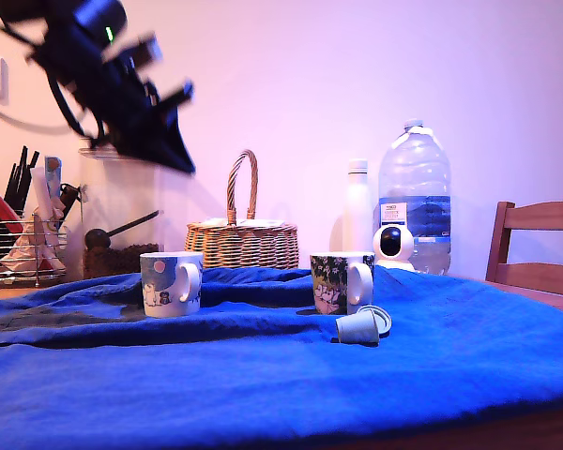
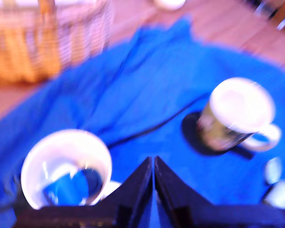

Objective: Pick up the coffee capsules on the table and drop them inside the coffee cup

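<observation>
Between picks: blue capsule [image 2: 69,187] already inside left mug [image 2: 38,156], pincer [image 2: 153,164] pressed together and empty high above; next, spread over pale capsule [image 1: 361,326] lying beside right mug [image 1: 342,282].

A deep blue cloth [image 1: 263,375] is covering the table. The left mug [image 1: 170,282] is showing pale grey with pink and white spots; the right mug [image 1: 342,282] is wearing a dark green floral print. The capsule [image 1: 361,326] is looking pale grey-green. The basket [image 1: 243,242] is showing tan wicker. The gripper [image 2: 153,164] is appearing black.
</observation>
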Motion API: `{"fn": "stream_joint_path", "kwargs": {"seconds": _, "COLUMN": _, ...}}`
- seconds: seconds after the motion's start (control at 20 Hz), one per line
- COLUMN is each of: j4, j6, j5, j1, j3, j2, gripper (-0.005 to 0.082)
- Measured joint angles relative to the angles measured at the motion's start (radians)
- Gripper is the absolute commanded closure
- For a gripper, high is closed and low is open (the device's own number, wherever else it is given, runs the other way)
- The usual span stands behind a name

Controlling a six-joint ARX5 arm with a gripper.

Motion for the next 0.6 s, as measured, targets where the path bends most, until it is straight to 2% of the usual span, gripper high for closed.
{"fn": "stream_joint_path", "kwargs": {"seconds": 0.35, "j4": 0.174, "j6": 0.003, "j5": 0.011, "j1": 0.0, "j3": -0.311, "j2": -0.217, "gripper": 0.0789}}
{"fn": "stream_joint_path", "kwargs": {"seconds": 0.5, "j4": 0.246, "j6": 0.003, "j5": 0.061, "j1": -0.005, "j3": -0.433, "j2": -0.285, "gripper": 0.0789}}
{"fn": "stream_joint_path", "kwargs": {"seconds": 0.6, "j4": 0.278, "j6": 0.003, "j5": 0.065, "j1": -0.022, "j3": -0.5, "j2": -0.333, "gripper": 0.0789}}
